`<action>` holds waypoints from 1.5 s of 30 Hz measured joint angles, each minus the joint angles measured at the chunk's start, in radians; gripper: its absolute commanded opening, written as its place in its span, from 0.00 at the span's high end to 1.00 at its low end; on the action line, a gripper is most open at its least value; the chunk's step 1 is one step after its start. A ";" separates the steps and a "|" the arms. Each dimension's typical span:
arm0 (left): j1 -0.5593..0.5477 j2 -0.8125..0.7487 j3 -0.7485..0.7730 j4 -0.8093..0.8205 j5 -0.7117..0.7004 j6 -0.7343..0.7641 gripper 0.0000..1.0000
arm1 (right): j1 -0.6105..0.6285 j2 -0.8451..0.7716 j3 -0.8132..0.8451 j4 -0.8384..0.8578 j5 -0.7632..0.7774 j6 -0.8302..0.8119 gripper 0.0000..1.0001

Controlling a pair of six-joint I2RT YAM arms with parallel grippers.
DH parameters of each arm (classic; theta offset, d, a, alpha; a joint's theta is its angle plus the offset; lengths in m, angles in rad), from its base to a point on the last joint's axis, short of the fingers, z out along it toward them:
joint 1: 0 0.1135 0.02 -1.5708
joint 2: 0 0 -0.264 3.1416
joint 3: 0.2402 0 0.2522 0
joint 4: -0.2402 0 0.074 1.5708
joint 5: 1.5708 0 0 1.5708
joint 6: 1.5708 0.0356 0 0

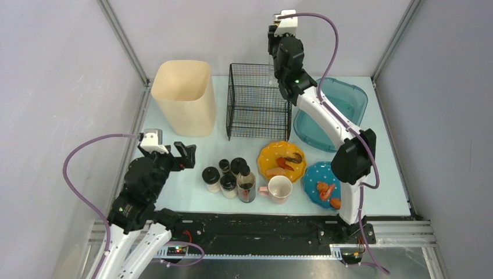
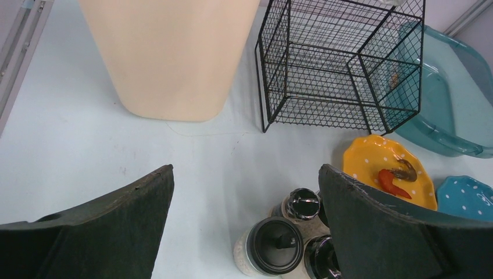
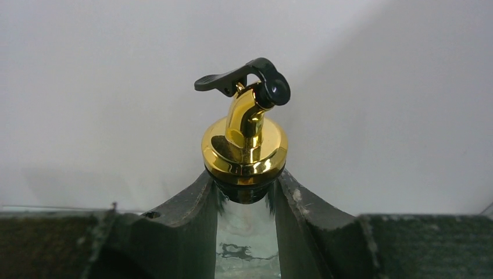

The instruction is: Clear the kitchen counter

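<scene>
Pale mint table spans the cell, carrying jars, plates and a wire basket. Near the jars the left gripper hovers open. The right gripper, raised at the back, clamps a gold-spouted bottle.

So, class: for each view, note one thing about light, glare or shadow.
Top external: even light, only faint shadow around the beige bin. Left wrist: black jar lid shows soft glare. Right wrist: gold pourer on the gripped bottle mirrors bright highlights.
</scene>
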 measured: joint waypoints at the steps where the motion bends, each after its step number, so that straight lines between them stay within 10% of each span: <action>1: 0.000 0.000 0.000 0.000 -0.002 0.000 0.02 | 0.000 0.006 0.000 0.001 0.005 0.000 1.00; 24: 0.000 0.002 0.000 0.000 -0.004 0.000 0.02 | -0.019 0.142 -0.054 -0.018 0.080 0.105 1.00; 45: 0.015 0.002 0.000 0.000 -0.001 0.000 0.02 | 0.087 0.382 0.234 -0.122 0.101 0.160 1.00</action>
